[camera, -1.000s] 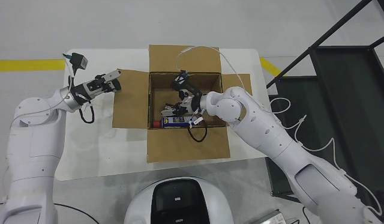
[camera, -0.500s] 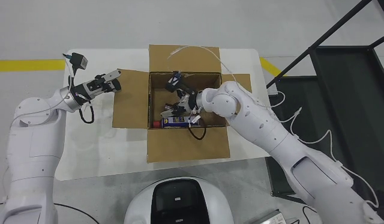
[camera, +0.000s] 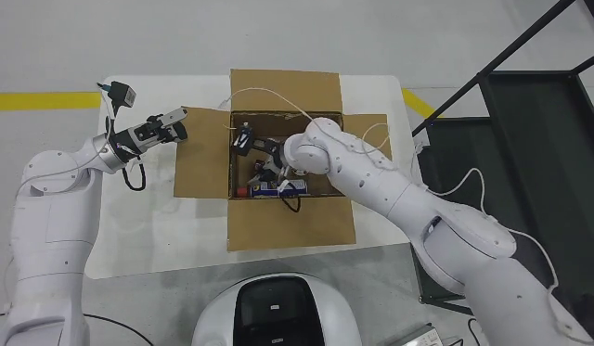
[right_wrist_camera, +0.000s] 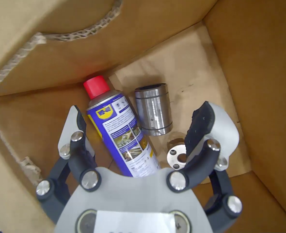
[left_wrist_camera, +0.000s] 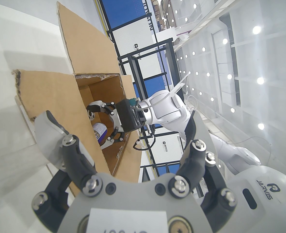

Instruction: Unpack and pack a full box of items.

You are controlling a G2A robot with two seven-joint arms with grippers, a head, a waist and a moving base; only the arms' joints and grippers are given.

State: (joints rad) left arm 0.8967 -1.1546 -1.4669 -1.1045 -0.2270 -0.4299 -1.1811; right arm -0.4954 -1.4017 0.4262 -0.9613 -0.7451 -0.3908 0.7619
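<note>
An open cardboard box [camera: 278,91] stands mid-table with its flaps spread out. On its floor lie a blue spray can [right_wrist_camera: 120,124] with a red cap, a steel cylinder [right_wrist_camera: 153,109] beside it, and a small flanged metal piece [right_wrist_camera: 175,155]. My right gripper [right_wrist_camera: 139,111] is down inside the box, open, its fingers straddling the can and cylinder without gripping either. From above, the right gripper [camera: 263,165] is near the box's left wall, over the can [camera: 264,189]. My left gripper [camera: 178,123] hangs open over the table just left of the box's left flap, holding nothing.
The white table [camera: 148,225] has bare room left of the box. A black metal rack [camera: 520,114] stands to the right of the table. A white cable [camera: 278,94] arcs over the back flap.
My right arm has swung leftward inside the box, lowering and turning its open gripper. The left arm has stayed where it was.
</note>
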